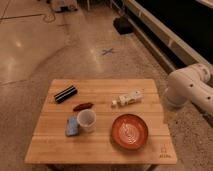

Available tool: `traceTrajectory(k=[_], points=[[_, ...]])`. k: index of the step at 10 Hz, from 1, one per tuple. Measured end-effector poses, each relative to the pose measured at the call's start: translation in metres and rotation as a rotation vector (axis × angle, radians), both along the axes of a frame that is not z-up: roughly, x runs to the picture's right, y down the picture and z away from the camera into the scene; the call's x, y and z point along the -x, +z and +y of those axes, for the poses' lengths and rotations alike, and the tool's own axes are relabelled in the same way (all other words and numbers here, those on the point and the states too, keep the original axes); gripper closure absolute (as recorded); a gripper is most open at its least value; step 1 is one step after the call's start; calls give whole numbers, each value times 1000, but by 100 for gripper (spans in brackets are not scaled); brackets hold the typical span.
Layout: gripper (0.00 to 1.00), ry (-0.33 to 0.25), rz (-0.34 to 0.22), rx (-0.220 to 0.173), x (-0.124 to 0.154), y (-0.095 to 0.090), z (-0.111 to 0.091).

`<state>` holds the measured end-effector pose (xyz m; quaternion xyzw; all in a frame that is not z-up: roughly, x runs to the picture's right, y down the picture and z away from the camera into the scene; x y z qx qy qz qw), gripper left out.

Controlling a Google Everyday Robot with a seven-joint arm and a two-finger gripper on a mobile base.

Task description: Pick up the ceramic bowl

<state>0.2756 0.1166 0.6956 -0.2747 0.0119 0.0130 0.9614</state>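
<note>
Gripper is at the arm's end, beside the table's right edge, but cannot be made out, so whether it is released or clenched cannot be told. Only the robot's white, rounded arm (189, 90) shows, reaching in from the right and hanging just beside the right edge of the light wooden slatted table (100, 150).

On the table's front right part sits the wide, shallow orange-red ceramic bowl (129, 132), upright, with a whitish line pattern inside. Nothing touches it. To its left, a little apart, stands a small white cup (86, 120), upright, with a small blue object (72, 126) pressed against its left side. Behind the cup lies a dark red elongated object (82, 106). Farther back, near the left rear corner, lies a black rectangular block (65, 93), angled. Behind the bowl, toward the right rear, lies a small white oblong object (128, 98), also angled.

Beyond the table, the speckled polished floor carries a blue cross mark (107, 51).
</note>
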Motion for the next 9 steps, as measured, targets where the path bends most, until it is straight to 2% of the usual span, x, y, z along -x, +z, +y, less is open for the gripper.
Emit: traceTrajectory(k=[2,4,7,9], points=[[35,-14,-20,-4,10,17,16],[35,-30,-42,-7,19,23,26],[35,-100,-99,-15,31,41,55],[35,-140,-128,-17,41,50,63]])
